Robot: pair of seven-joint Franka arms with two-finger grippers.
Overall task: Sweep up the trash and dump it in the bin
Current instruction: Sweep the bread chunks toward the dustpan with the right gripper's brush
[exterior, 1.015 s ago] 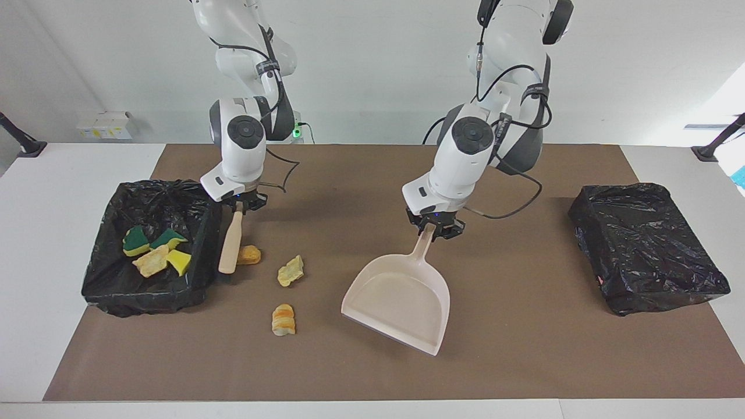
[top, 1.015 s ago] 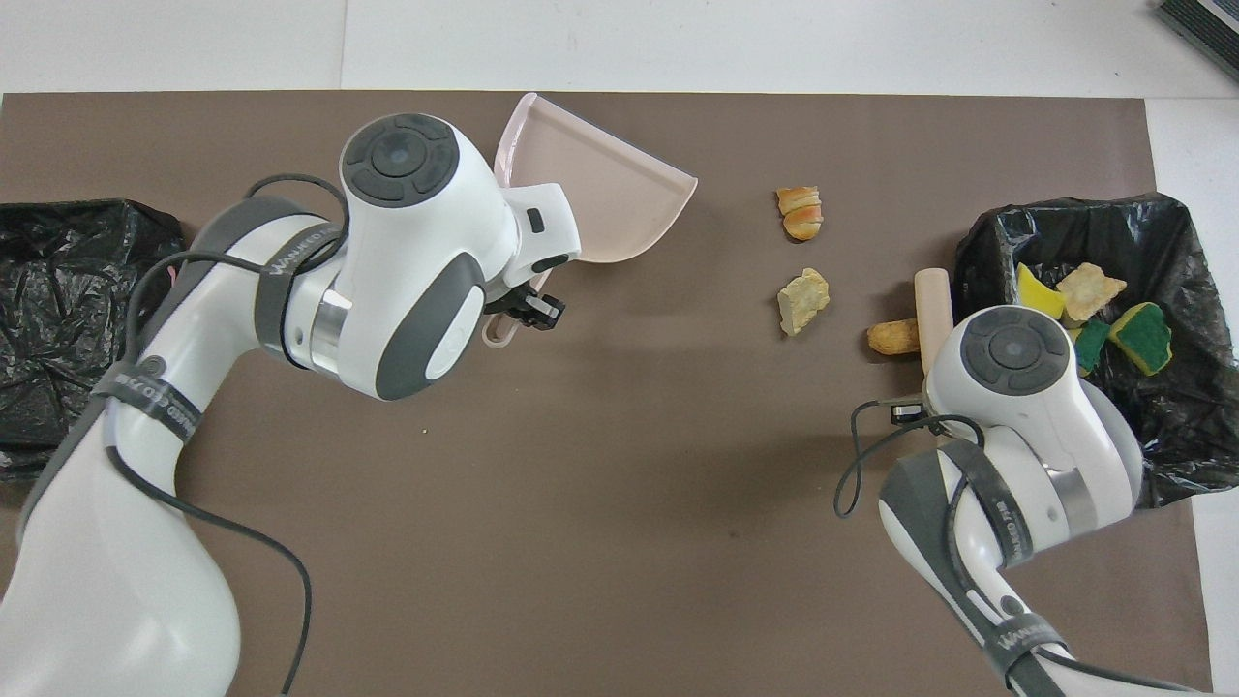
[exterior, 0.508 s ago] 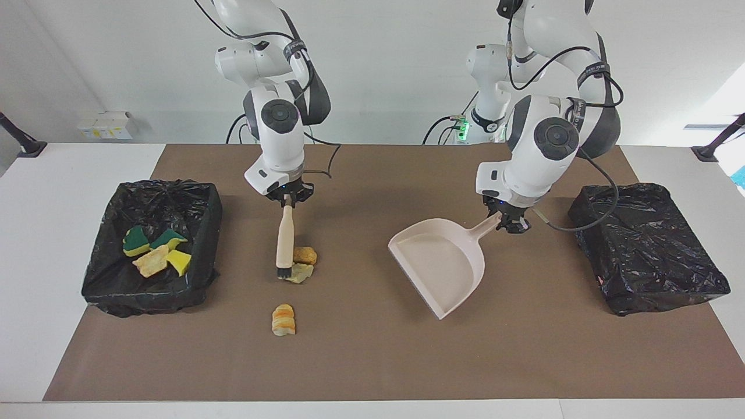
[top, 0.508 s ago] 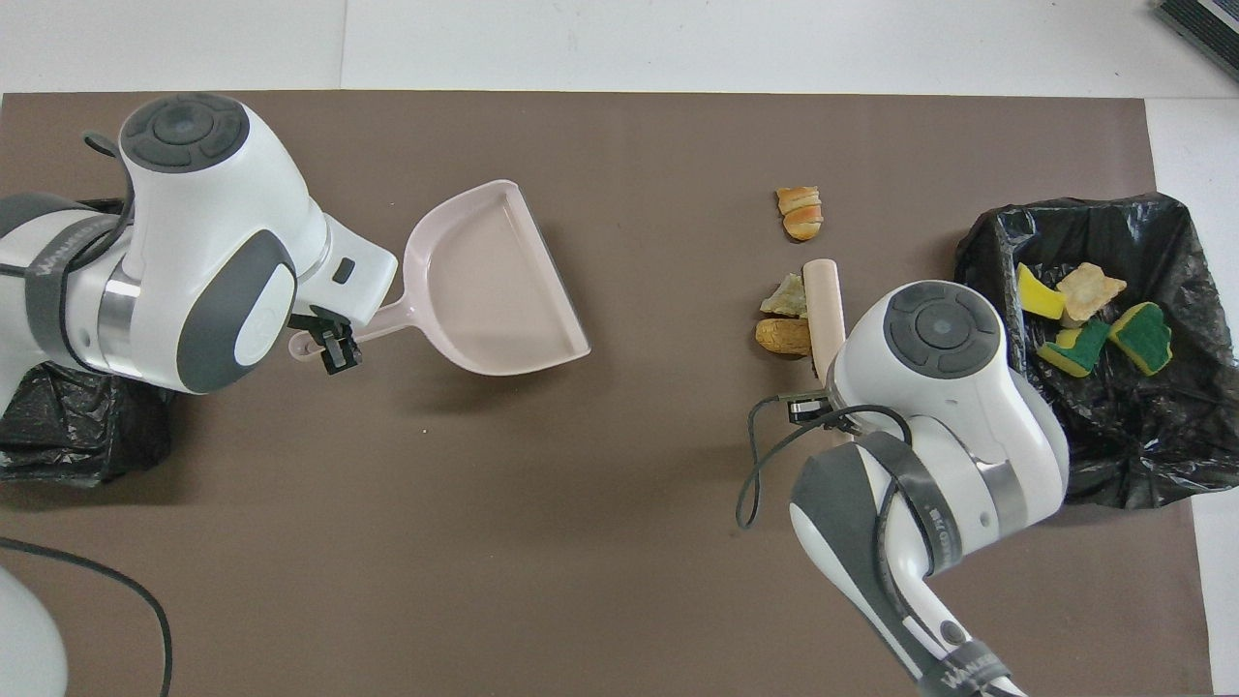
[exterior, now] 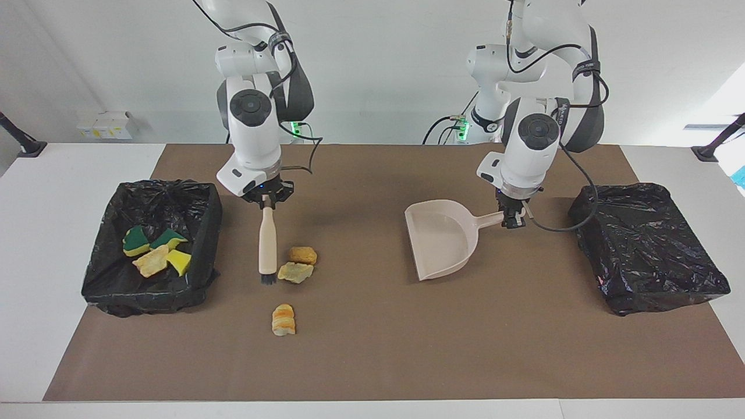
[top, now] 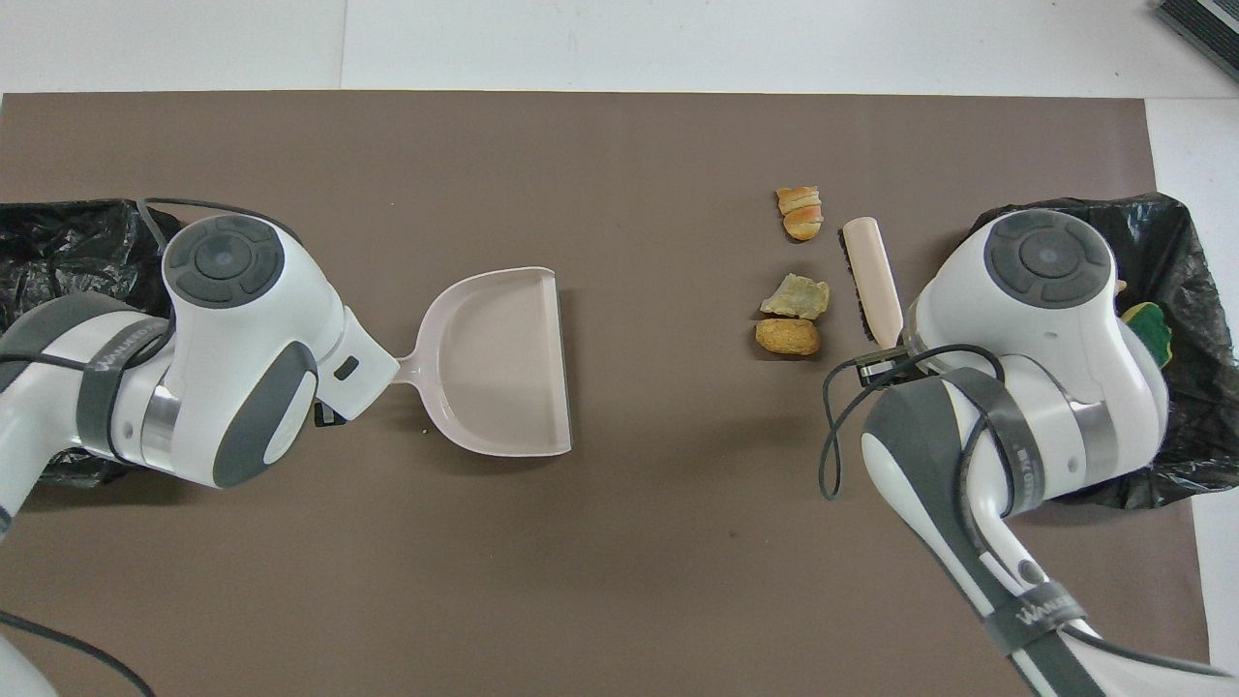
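right gripper [exterior: 267,199] clamps the brush [exterior: 268,247] beside three scraps [exterior: 295,272]; left gripper [exterior: 512,219] grips the dustpan [exterior: 442,238].

Glossy plastic bin liner [exterior: 152,198], matt dustpan [exterior: 440,244]

right tool [exterior: 267,201]: grips brush [exterior: 267,244] | left tool [exterior: 512,218]: grips dustpan [exterior: 442,238]

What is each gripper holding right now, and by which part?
The right gripper holds the brush by the top end of its handle. The left gripper holds the dustpan by the end of its handle.
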